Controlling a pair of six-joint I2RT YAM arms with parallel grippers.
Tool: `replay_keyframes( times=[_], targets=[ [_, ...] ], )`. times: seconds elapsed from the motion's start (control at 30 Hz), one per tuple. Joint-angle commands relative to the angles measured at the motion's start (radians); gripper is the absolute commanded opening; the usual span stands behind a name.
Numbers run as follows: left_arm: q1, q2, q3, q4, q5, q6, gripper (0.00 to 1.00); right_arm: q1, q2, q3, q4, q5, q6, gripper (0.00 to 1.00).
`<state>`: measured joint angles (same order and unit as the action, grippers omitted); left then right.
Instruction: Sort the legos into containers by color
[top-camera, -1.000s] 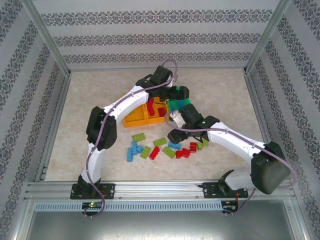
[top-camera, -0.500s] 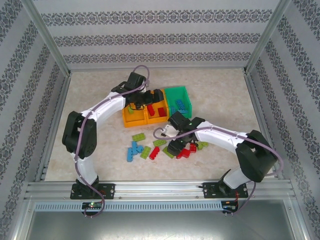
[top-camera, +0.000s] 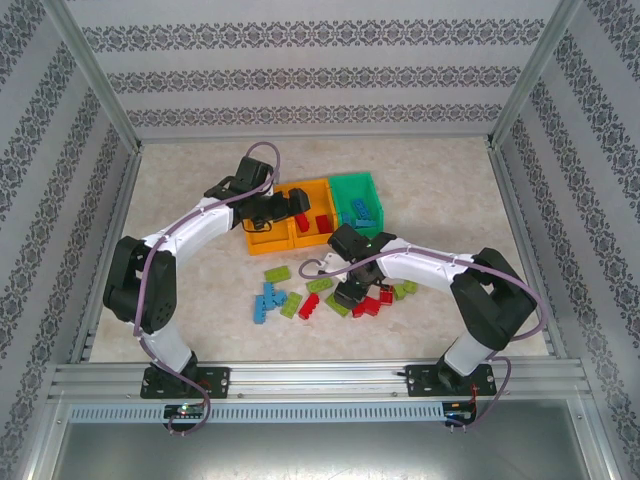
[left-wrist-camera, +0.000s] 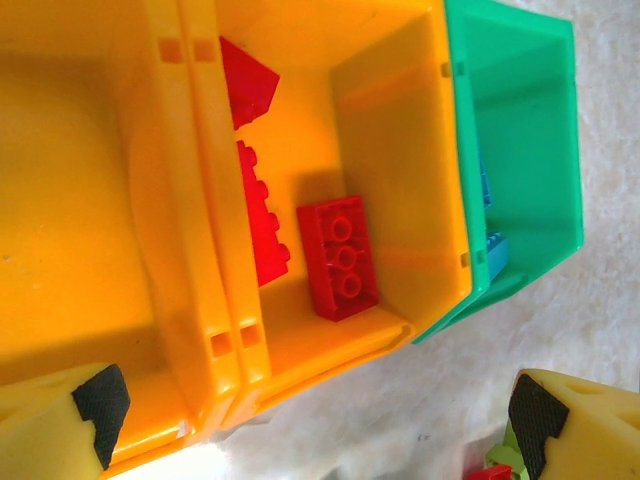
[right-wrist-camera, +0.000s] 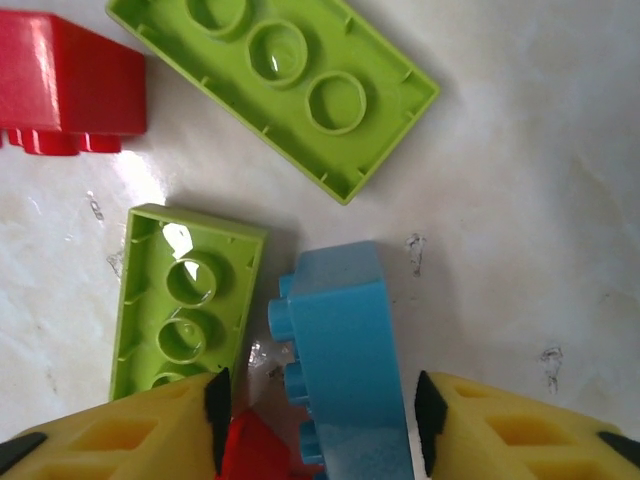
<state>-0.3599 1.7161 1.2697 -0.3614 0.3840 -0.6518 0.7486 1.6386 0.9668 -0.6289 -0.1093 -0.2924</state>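
Right gripper (right-wrist-camera: 318, 425): half-closed astride your blue brick (right-wrist-camera: 340, 340); you cannot tell if it grips yet.
Brick axis: long side parallel to the jaws, short width between them.
Brick place: near pile (top-camera: 308, 303), under your right arm.
Left gripper (left-wrist-camera: 320, 420): wide open, empty, over the orange bins (left-wrist-camera: 395, 150).
Green bin (top-camera: 352, 182): just beyond the pile.

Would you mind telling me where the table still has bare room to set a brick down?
Bare table lies behind the bins and to the right of the green bin. It is crowded on the near side of the bins, where loose legos surround the right tool.
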Motion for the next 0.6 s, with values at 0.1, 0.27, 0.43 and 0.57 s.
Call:
replay_keyframes(
  times=[0.1,0.27,0.43,0.57],
  targets=[
    [0.022,-0.061,-0.026,0.027,-0.017,-0.006,1.0,-0.003,0.023,0.02,-0.02,0.034,-0.015,0.44],
    [0.031,-0.089,-0.042,0.004,-0.036,0.01,1.0,-0.025,-0.026,0.011,0.015,-0.006,0.008,0.29],
    [0.037,-0.12,-0.063,-0.031,-0.071,0.033,0.99,-0.077,-0.113,-0.003,0.074,-0.083,0.045,0.23],
    [0.041,-0.146,-0.085,-0.052,-0.096,0.049,0.99,-0.143,-0.186,-0.013,0.138,-0.143,0.093,0.23]
  ],
)
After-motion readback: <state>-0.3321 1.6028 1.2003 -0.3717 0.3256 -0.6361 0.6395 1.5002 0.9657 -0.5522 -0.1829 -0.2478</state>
